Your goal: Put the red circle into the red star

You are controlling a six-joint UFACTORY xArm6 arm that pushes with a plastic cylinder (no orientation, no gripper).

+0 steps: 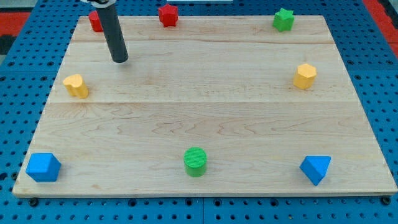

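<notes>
The red circle [95, 21] sits at the board's top left corner, partly hidden behind my rod. The red star [168, 15] sits at the view's top edge, to the right of the circle and well apart from it. My tip [120, 60] rests on the board just below and to the right of the red circle, not touching it.
A wooden board [205, 112] lies on a blue pegboard. On it are a green star [283, 19] at top right, a yellow hexagon [305, 76], a yellow heart [76, 86], a blue cube [43, 167], a green cylinder [195, 162] and a blue triangle [316, 169].
</notes>
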